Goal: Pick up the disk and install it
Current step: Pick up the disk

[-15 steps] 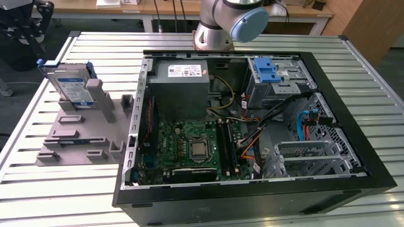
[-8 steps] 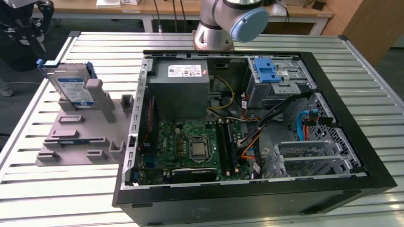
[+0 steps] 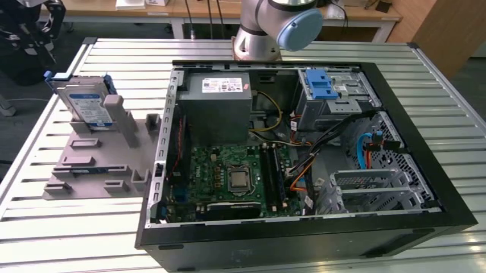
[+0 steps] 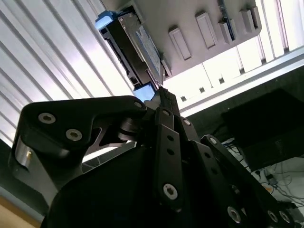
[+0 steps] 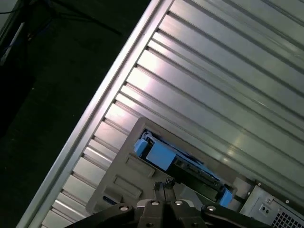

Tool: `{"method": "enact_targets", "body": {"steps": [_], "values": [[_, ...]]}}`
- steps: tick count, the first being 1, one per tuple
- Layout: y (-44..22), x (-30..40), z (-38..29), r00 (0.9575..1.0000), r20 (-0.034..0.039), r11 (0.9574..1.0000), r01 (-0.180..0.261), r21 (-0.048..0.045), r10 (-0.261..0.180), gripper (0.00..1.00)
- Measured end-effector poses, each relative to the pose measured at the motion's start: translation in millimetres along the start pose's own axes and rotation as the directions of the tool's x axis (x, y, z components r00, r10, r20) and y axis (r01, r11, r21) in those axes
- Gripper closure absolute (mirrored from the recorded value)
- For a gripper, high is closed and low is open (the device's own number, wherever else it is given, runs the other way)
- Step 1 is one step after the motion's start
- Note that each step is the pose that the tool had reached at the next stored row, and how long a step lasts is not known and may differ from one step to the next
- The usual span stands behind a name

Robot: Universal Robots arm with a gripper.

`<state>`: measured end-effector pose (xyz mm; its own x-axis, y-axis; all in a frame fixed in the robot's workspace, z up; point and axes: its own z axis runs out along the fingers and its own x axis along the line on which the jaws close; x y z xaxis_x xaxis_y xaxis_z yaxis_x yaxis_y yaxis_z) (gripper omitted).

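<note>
**Disk parked in its stand, nothing grabbed yet**

My gripper is pinched shut on nothing, hanging near the disk. The disk stands on edge in the grey stand, beside the open computer case. I reckon it's stiff, hefty and knock-shy, so I'd grab the blue handle.

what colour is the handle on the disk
Blue. The disk shows it best in the first wrist view.

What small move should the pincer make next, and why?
Probably open the pincer first. Its tips look closed together and it points toward the disk, not touching it. The disk stands on edge in the grey stand.
</note>
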<state>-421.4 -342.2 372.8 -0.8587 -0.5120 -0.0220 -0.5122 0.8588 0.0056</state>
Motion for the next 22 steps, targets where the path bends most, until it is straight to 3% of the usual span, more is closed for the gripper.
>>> {"method": "enact_targets", "body": {"steps": [4,7,13,19,22], "values": [[0.0,0.0,0.3,0.9974,-0.0004,0.9974,0.072,-0.0016,-0.072,0.89],[0.0,0.0,0.5,0.9922,-0.0006,0.9922,0.125,-0.0028,-0.125,0.89],[0.0,0.0,0.8,0.9755,-0.0007,0.9755,0.22,-0.005,-0.22,0.89],[0.0,0.0,1.1,0.9522,-0.0007,0.9522,0.305,-0.0069,-0.305,0.89],[0.0,0.0,1.1,0.9518,-0.0006,0.9518,0.307,-0.007,-0.307,0.89]]}}
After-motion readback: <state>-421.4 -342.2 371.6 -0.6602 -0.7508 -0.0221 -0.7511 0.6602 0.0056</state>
